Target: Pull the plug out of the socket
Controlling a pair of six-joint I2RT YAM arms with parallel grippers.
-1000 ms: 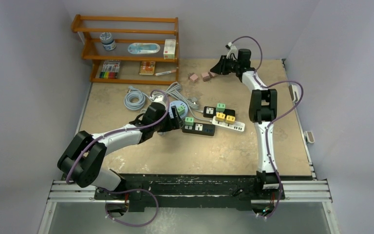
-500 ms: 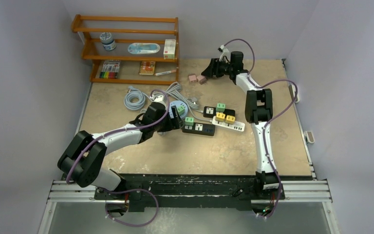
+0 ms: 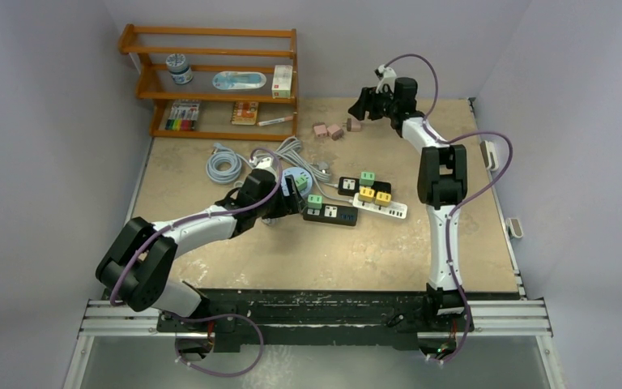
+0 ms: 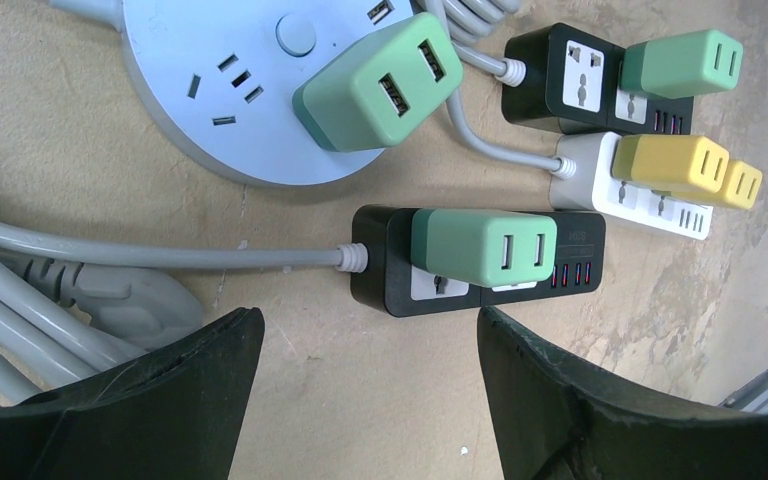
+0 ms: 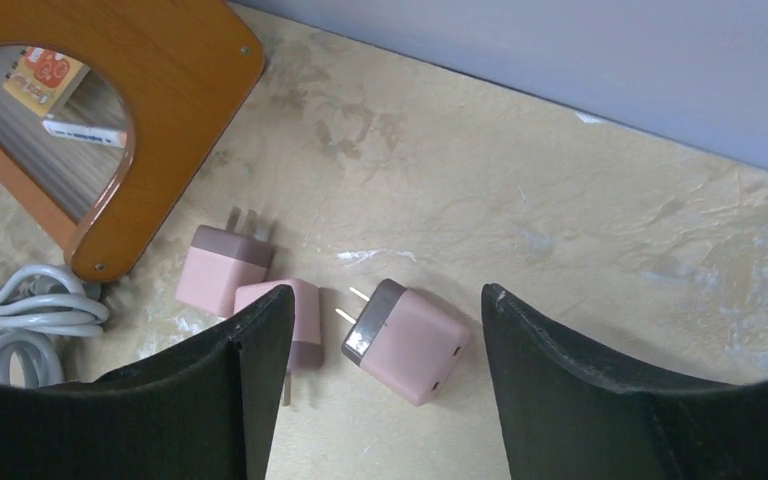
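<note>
Sitting plugged into black rectangular power strip (image 4: pixel 380 262) at table centre: mint-green cube plug (image 4: pixel 483 247). Left gripper (image 4: pixel 368 330), released, at its 9 o'clock, apart. Round pale-blue socket hub (image 4: pixel 210 90) at 11 o'clock. Right gripper (image 5: pixel 385 300), released, above three loose pink plugs (image 5: pixel 410 345).

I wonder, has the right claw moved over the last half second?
Yes. The right claw has pulled back rightward, away from the shelf, so it is farther from it than before.

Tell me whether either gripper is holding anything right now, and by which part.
Nothing is held; the left gripper and right gripper are both open, empty.
</note>
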